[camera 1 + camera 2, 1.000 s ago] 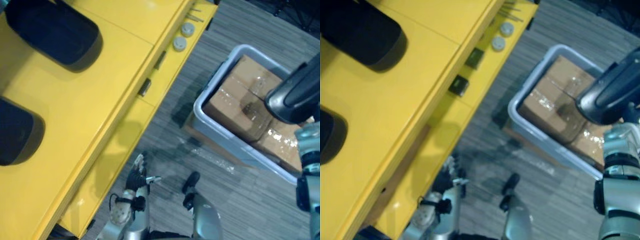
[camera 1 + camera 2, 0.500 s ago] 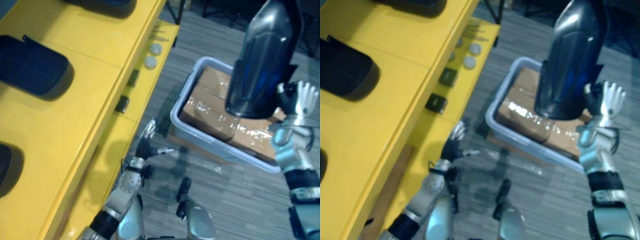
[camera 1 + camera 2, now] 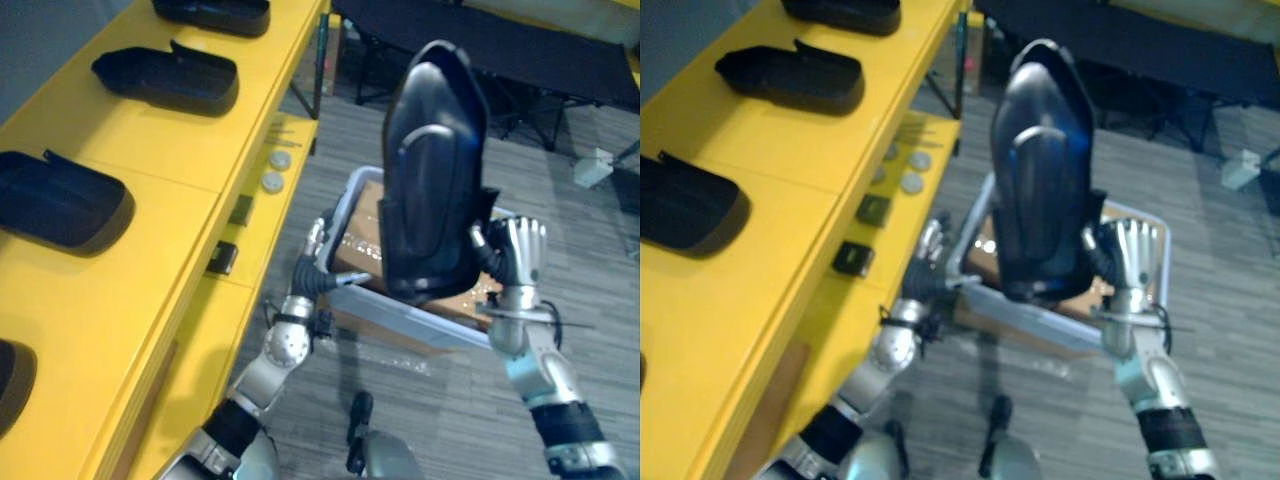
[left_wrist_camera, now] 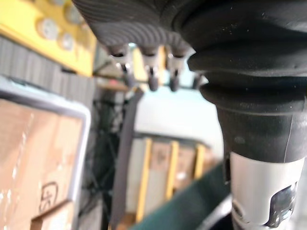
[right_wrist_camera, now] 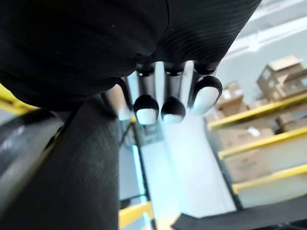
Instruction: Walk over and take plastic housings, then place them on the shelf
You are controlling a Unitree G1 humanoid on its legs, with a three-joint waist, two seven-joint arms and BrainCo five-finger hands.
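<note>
Where the yellow shelf (image 3: 150,160) runs along the robot's left, its long front edge steps down to a lower ledge carrying two round discs (image 3: 272,182) and small black blocks (image 3: 222,257). To the right of that edge grey striped carpet (image 3: 600,330) lies open as far as a dark low frame on crossed legs (image 3: 520,50) at the far side. Black shelved housings (image 3: 170,78) lie in a row on the shelf top, well apart from one another. A grey bin (image 3: 400,318) stands on the carpet near the ledge, apart from it, packed with taped cardboard boxes (image 3: 355,250). The held plastic housing (image 3: 432,190) stands upright in the air in front of the bin, rounded end up, covering much of the boxes. The right hand (image 3: 515,260) is at the housing's lower right edge: its fingers stand straight behind the edge while the thumb hooks onto it and pinches it. The left hand (image 3: 310,262) hangs between the shelf and the bin's near corner, fingers straight, thumb spread, holding nothing, just beside the bin's rim and apart from the held plastic housing.
</note>
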